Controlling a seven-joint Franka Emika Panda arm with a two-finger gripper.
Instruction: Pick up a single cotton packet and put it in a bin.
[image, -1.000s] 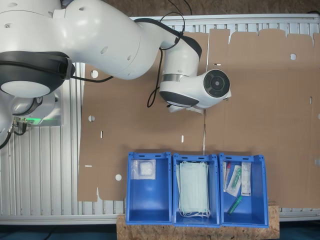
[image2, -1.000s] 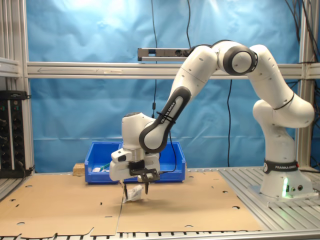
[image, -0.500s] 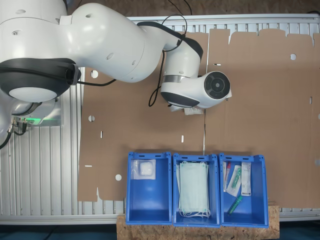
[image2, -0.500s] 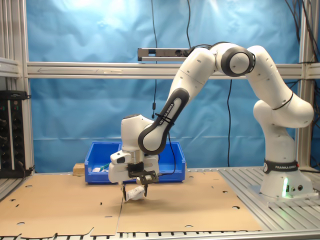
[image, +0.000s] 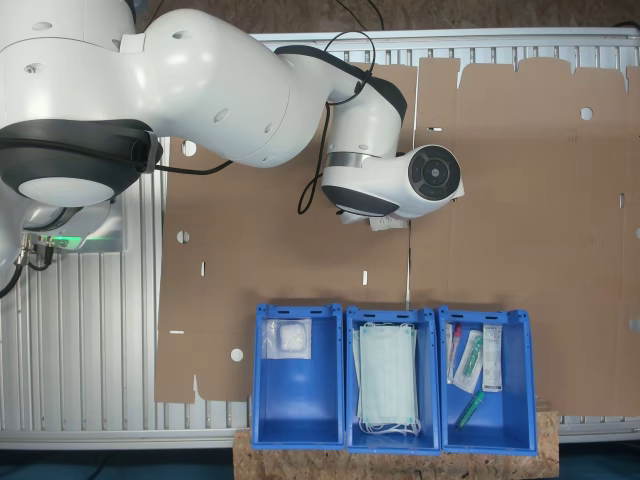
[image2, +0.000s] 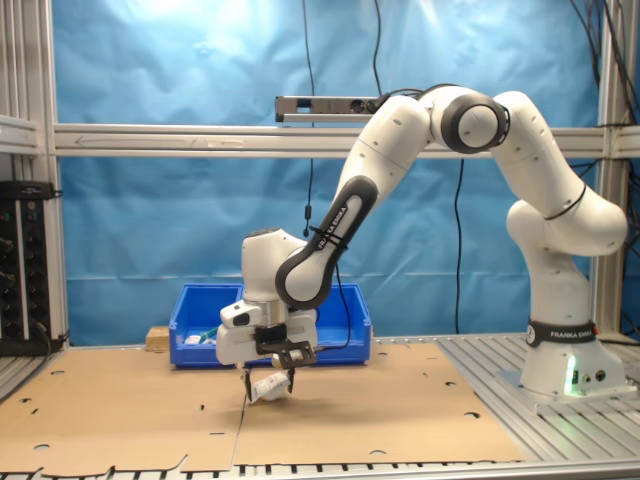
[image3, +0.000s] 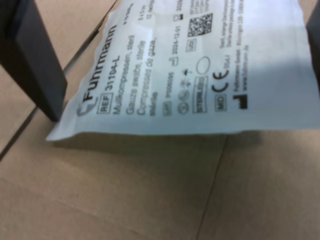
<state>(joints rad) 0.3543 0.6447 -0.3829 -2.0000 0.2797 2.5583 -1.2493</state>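
Wrist view: gripper (image3: 165, 70) jaws stand open around packet (image3: 200, 65) on cardboard (image3: 125, 190); close, lift clear, keep grip firm, carry level to bin (image: 297, 375).

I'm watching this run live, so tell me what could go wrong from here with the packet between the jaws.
The cotton packet rests tilted between the open jaws, on the cardboard, so it may slip out in transit. The bin with the clear pad packet stands beside two alike; one holds face masks, so a small drift could drop it there.
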